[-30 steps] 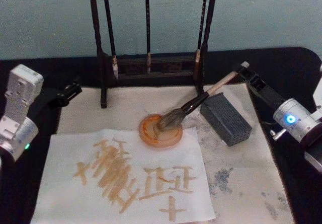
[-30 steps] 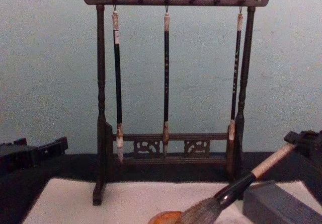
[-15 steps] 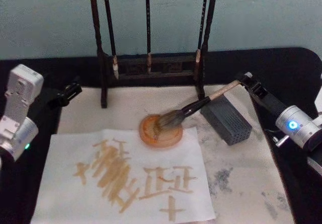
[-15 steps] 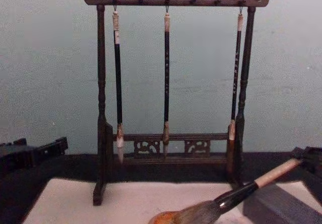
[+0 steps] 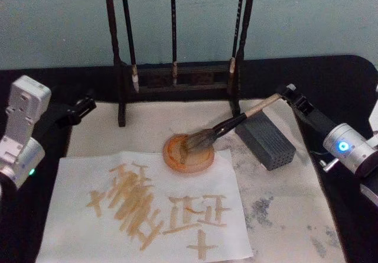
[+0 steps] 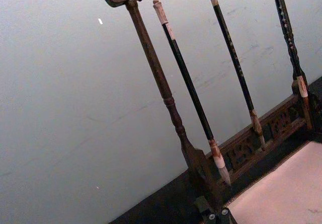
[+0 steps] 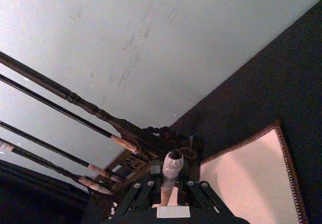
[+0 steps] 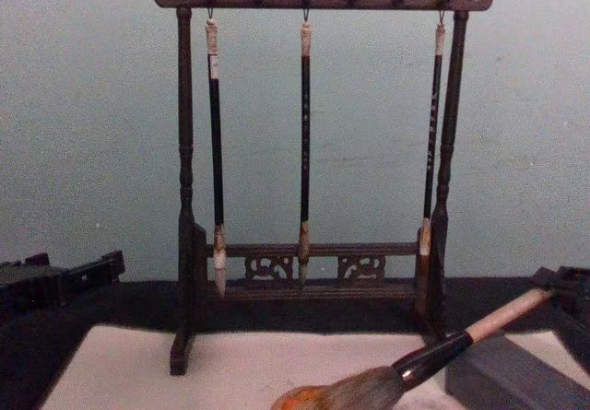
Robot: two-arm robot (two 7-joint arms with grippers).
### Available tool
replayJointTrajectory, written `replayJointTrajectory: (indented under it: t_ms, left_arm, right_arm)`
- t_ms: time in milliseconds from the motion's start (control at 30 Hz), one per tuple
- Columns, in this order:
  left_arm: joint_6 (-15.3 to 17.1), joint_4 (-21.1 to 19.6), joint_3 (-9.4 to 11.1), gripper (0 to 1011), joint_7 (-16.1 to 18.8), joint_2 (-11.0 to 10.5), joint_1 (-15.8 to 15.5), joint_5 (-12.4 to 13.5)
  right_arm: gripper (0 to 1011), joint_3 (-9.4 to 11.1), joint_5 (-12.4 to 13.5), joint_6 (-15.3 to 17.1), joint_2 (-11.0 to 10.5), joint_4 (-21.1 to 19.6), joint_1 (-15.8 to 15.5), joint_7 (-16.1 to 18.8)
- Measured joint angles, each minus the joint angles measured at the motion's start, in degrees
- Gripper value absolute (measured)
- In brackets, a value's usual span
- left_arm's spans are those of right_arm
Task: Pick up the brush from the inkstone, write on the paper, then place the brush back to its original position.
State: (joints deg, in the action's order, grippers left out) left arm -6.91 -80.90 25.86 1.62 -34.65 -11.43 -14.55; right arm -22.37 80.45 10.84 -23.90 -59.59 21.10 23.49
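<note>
The brush (image 5: 227, 124) lies slanted, its bushy bristles resting in the inkstone (image 5: 176, 156), a round orange dish. Its black shaft rises rightward past the grey block (image 5: 266, 139). My right gripper (image 5: 286, 93) is shut on the pale upper handle; the handle's end (image 7: 173, 163) shows between the fingers. From the chest, the brush (image 8: 433, 353) runs up to that gripper (image 8: 562, 286) at the right edge. The paper (image 5: 88, 227), a white sheet with tan strokes, lies in front of the dish. My left gripper (image 5: 85, 105) is parked, open, off the mat's left edge.
A dark wooden rack (image 8: 313, 263) with three slim hanging brushes (image 8: 304, 143) stands behind the dish. An off-white felt mat (image 5: 289, 216) with grey stains covers the black table under everything. The grey block (image 8: 507, 373) sits right of the dish.
The right gripper came down and the brush tilted flatter, settling its bristles into the dish. Little moved in the last half second. The left arm stayed still.
</note>
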Motion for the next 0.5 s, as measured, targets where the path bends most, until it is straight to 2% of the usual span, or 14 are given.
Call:
replayJointTrajectory:
  t_ms: [167,233,267,333,367,500]
  left_arm:
    - [0.0,0.0,0.0,1002,0.0,0.0,0.0,0.0]
    - [0.0,0.0,0.0,1000,0.0,0.0,0.0,0.0]
    - [0.0,0.0,0.0,1002,0.0,0.0,0.0,0.0]
    - [0.0,0.0,0.0,1002,0.0,0.0,0.0,0.0]
    - [0.0,0.0,0.0,1000,0.0,0.0,0.0,0.0]
    - [0.0,0.0,0.0,1002,0.0,0.0,0.0,0.0]
  right_arm:
    - [262,-0.01,-0.13,-0.01,0.01,0.05,0.0,-0.05]
    - [378,-0.01,-0.13,-0.02,0.03,0.05,0.0,-0.03]
    - [378,-0.01,-0.13,-0.02,0.03,0.05,0.0,-0.03]
    - [441,-0.01,-0.13,-0.02,0.03,0.05,0.02,-0.01]
    - [505,-0.01,-0.13,-0.04,0.0,-0.04,-0.02,-0.11]
    - [623,0.04,-0.16,-0.26,-0.71,-1.88,-1.0,-2.12]
